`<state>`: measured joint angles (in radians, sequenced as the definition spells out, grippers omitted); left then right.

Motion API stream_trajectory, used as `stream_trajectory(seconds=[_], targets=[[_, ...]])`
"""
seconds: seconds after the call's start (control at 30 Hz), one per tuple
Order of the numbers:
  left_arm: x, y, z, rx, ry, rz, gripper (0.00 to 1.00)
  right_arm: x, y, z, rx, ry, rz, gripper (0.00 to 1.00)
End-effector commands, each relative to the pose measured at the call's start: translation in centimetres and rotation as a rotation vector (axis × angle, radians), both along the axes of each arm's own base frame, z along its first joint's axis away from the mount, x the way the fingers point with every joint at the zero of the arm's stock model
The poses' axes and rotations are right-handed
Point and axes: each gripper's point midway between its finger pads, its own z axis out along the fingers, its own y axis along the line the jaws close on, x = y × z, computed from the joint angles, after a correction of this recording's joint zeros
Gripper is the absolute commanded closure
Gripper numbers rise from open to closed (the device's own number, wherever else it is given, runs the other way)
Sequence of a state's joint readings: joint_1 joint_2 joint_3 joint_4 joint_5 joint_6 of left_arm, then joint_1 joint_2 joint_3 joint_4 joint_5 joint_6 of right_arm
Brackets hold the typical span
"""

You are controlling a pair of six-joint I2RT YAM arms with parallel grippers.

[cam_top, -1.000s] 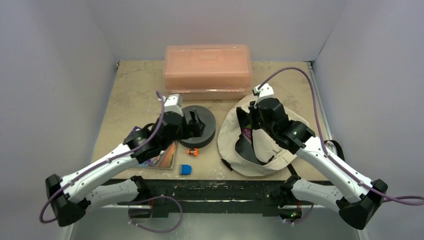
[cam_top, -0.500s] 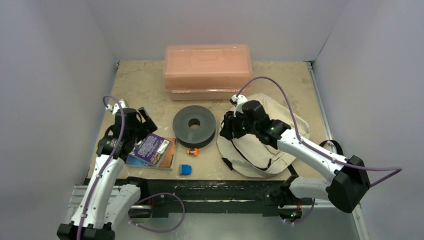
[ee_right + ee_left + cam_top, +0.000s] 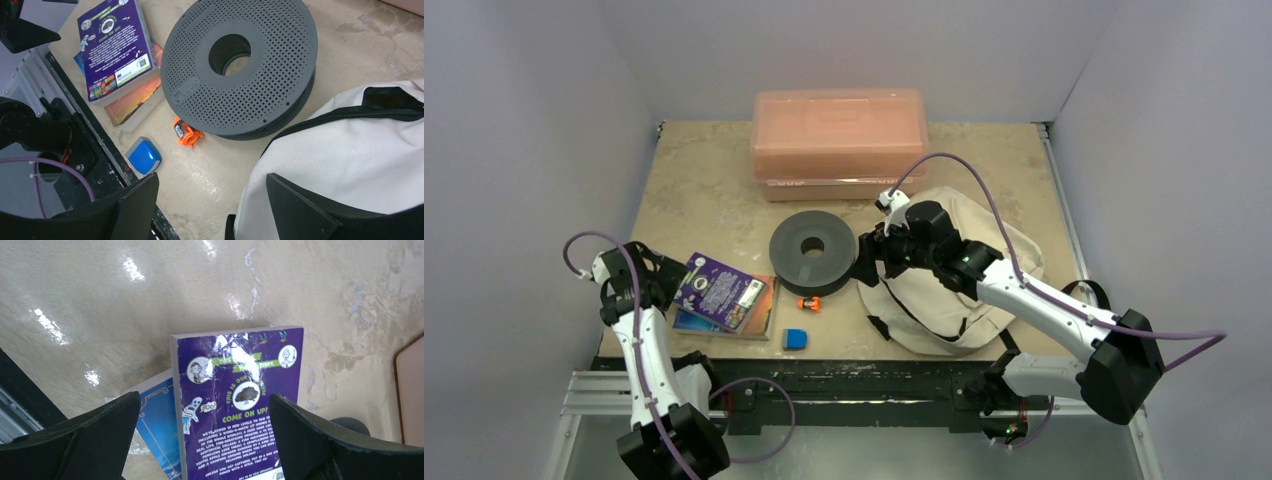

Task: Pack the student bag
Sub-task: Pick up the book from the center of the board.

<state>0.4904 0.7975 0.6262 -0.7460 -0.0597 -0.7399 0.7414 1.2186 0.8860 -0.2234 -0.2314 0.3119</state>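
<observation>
Toward four o'clock on the table (image 3: 704, 180) lies the student bag (image 3: 954, 290), my right gripper (image 3: 210, 185) empty and spread at its nine-o'clock edge, while my left gripper (image 3: 202, 405) hangs, jaws wide apart, over the purple book (image 3: 245, 375) at eight, probably the next thing to clamp.

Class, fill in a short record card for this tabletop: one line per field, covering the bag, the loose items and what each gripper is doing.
Bag: cream student bag, lying right of the disc
Centre: grey perforated disc, lying flat
Behind: salmon-pink box, closed
Left front: purple book lying on a second book
Small items: orange piece and blue piece, both outside the bag
Left gripper: open, empty, over the purple book
Right gripper: open, empty, at the bag's left edge near the disc
</observation>
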Motion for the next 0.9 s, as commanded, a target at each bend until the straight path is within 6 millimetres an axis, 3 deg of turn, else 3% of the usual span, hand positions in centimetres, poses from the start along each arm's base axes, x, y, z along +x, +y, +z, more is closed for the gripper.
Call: stream_trajectory(seconds=[0.0,0.27,0.37,0.6,0.7,0.87], targets=[[0.6,1.7,-0.3,0.035,-0.066,0.065,0.0,-0.3,0.9,1.9,0.045,-0.083,0.089,0.17],[-0.2,3.3,-1.4,0.165,-0.175,0.142,0.0,-3.8,2.4,5.7,0.184,-0.142,0.213,0.16],[-1.4,4.2,-2.5,0.169,-0.119,0.208,0.0,-5.5,3.0,7.0,0.179,-0.203,0.241,0.13],[-1.0,3.6,-5.0,0.075,-0.168,0.276,0.0,-9.2,3.8,8.4,0.217,-0.244,0.315,0.09],[0.9,3.6,-4.6,0.084,-0.276,0.222,0.0,-10.4,4.1,9.0,0.237,-0.258,0.346,0.08],[0.3,3.6,-5.5,0.045,-0.228,0.273,0.0,-11.5,4.1,9.8,0.253,-0.283,0.356,0.06]])
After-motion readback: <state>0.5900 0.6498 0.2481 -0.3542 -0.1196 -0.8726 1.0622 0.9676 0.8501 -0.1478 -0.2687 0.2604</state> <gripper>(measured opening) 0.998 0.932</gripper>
